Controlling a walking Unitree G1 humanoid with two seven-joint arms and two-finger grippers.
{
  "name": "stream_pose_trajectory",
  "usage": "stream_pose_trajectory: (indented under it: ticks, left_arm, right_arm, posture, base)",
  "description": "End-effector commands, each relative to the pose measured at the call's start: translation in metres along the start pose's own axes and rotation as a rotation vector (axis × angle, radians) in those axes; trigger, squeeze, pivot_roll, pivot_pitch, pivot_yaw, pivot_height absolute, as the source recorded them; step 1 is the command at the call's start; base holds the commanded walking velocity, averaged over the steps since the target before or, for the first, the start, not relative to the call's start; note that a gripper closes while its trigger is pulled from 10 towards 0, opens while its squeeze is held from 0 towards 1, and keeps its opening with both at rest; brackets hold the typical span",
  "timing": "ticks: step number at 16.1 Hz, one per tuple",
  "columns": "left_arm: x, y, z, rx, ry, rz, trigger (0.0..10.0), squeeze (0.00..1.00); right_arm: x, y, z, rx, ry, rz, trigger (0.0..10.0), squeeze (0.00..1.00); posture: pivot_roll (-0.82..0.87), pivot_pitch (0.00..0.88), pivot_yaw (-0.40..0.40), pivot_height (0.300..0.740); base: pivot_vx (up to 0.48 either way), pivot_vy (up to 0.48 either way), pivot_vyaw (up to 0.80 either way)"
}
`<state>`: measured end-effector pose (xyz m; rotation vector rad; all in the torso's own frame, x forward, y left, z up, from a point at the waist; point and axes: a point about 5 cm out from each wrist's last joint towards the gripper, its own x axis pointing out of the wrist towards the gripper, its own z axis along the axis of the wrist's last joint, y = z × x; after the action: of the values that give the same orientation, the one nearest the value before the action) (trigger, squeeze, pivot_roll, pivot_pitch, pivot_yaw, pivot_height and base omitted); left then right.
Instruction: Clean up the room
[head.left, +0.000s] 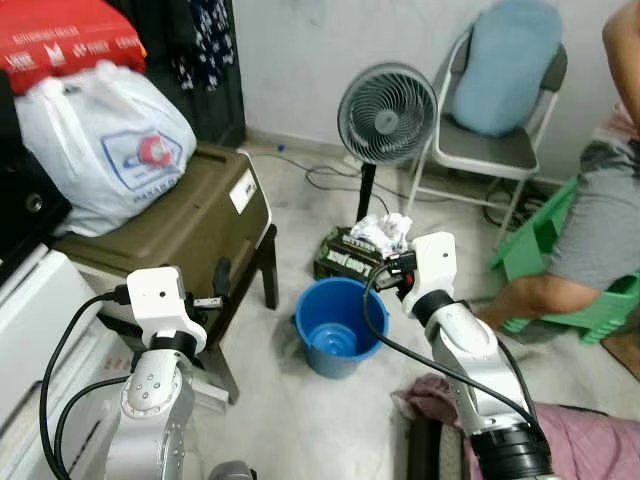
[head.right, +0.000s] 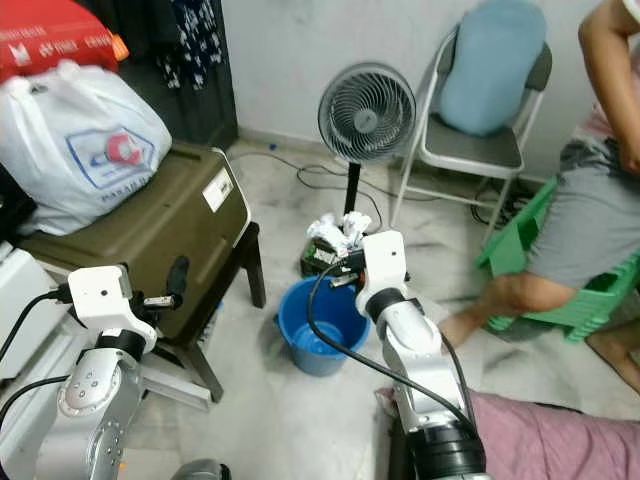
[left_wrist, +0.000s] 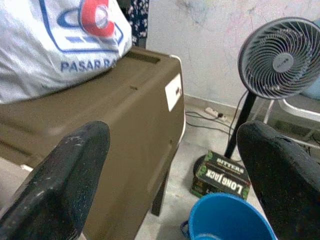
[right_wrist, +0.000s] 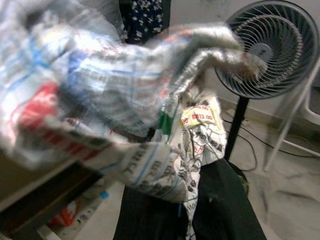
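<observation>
Right gripper (head.left: 392, 262), raised above the far rim of the single blue bucket (head.left: 338, 325), clenched on a wad of crumpled wrappers (head.right: 335, 232) (printed plastic and paper, seen close and partly blurred in the right wrist view (right_wrist: 125, 100)); the wad hangs just beyond the bucket's far edge, over one dark carton (head.left: 345, 258) lettered "Long Jack" that lies on the floor at the foot of the fan. Left gripper (left_wrist: 175, 170), held near the robot's left side beside the olive-brown case, released: its two black fingers (left_wrist: 75, 170) stand wide apart with nothing between them, framing the case edge, the carton and the bucket rim in the left wrist view. One olive-brown case (head.left: 190, 215) rests on a low dark table (head.left: 255, 275) at left, carrying one white plastic bag (head.left: 100, 140) with a red-and-blue logo; one red package (head.left: 65, 40) sits above and behind the bag. One standing fan (head.left: 387, 115) rises at centre far, with cables (head.left: 330, 180) trailing on the floor behind it. One folding chair (head.left: 490, 150) at far right bears one pale blue cushion (head.left: 505, 65). One person (head.left: 600, 230) sits at right on a green plastic stool (head.left: 550, 270). A pink cloth (head.left: 580, 430) lies on the floor at near right, beside the right arm.
</observation>
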<state>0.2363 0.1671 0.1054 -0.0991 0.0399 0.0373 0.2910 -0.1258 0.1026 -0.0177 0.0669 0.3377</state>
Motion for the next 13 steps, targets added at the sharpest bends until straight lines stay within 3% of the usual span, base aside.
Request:
stream_pose_trajectory:
  ticks: [1, 13]
  left_arm:
    - [-0.0007, 0.0009, 0.0035, 0.003, -0.008, -0.007, 10.0, 0.00]
    - [-0.0010, -0.0002, 0.0021, -0.002, -0.002, -0.009, 10.0, 0.00]
  right_arm:
    - [0.0002, -0.0005, -0.0002, 0.008, 0.002, -0.011, 10.0, 0.00]
    - [0.0023, 0.0019, 0.0002, -0.019, 0.010, 0.017, 10.0, 0.00]
  posture:
    - [0.04, 0.034, -0.061, 0.740]
    - [0.04, 0.036, -0.070, 0.740]
  base:
    - [0.356, 0.000, 0.00]
    - [0.378, 0.000, 0.00]
